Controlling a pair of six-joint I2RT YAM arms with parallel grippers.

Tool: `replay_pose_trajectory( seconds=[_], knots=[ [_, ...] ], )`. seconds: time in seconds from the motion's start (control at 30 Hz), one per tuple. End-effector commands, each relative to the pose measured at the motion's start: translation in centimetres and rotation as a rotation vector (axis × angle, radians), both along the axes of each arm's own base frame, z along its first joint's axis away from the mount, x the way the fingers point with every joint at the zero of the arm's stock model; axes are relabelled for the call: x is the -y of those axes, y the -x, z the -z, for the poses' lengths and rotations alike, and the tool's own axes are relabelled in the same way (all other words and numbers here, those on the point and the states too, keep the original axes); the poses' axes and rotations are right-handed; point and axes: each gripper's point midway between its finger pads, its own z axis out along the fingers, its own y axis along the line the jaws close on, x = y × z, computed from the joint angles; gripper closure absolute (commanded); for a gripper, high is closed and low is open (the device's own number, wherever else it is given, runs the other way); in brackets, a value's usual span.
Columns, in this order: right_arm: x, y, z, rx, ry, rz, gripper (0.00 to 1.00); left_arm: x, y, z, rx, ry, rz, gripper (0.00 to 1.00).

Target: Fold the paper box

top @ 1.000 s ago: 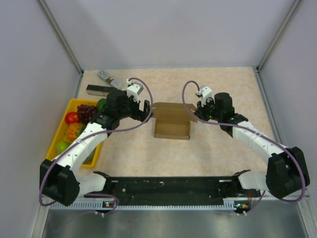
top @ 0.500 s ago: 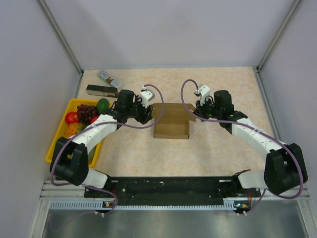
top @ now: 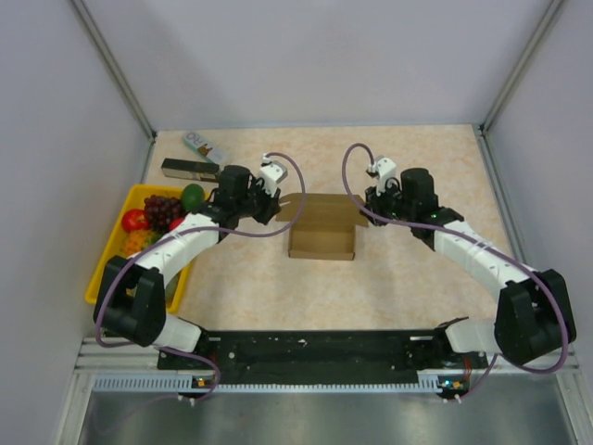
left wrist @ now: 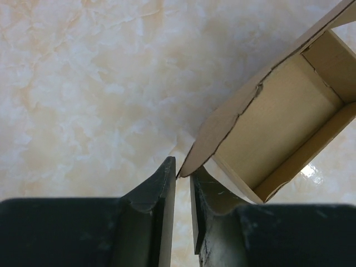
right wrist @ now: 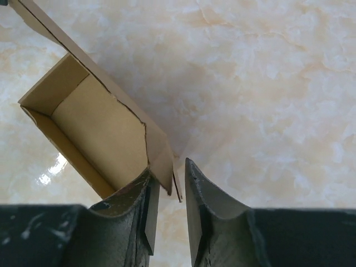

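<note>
Okay, paper box (top: 321,232) sits open on the table (top: 417,287) between my arms. My left gripper (left wrist: 182,171) is nearly closed around its left flap corner; can't tell if it's pinching. My right gripper (right wrist: 169,168) is slightly parted, with the right flap corner between the fingers.

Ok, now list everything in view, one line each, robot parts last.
paper box: one, brown, table centre, side flaps raised.
tray: one, yellow, left edge of the table.
fruit: several pieces, purple, red, green, orange, in the tray.
slim box: one, black, far left of the table.
packet: one, white, printed, just beyond the slim box.
table: one, beige, marbled.
left gripper: one, black, jaws narrowly apart at the box's left flap corner.
right gripper: one, black, jaws slightly apart beside the right flap.
</note>
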Motion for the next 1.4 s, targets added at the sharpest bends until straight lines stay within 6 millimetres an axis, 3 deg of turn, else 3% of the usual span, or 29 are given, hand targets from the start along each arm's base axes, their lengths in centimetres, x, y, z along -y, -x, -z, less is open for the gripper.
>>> replay_pose_trajectory(
  seconds=[0.0, 0.23, 0.53, 0.73, 0.8, 1.03, 1.37],
  knots=[
    [0.3, -1.0, -2.9, 0.052, -0.078, 0.079, 0.72, 1.0, -0.9, -1.8, 0.025, 0.055, 0.009, 0.81],
    [0.3, -0.4, -2.8, 0.05, -0.113, 0.096, 0.68, 0.8, -0.3, -1.9, 0.023, 0.047, 0.02, 0.8],
    [1.2, 0.0, -0.5, 0.019, -0.063, 0.112, 0.68, 1.0, -0.2, -1.6, -0.002, 0.054, 0.023, 0.72],
    [1.0, 0.1, -0.3, 0.01, -0.074, 0.11, 0.64, 1.2, -0.3, -1.5, -0.011, 0.06, 0.022, 0.71],
    [0.8, 0.3, -0.2, -0.003, -0.086, 0.099, 0.67, 1.3, -0.3, -1.2, -0.028, 0.062, 0.021, 0.72],
    [0.0, 0.6, -0.2, -0.029, -0.149, 0.098, 0.96, 1.5, -0.4, -0.8, -0.079, 0.069, -0.007, 0.79],
    [-1.2, 1.7, -0.7, -0.142, -0.231, 0.182, 1.0, 3.0, 0.7, 0.1, -0.227, 0.141, -0.104, 0.98]
  ],
)
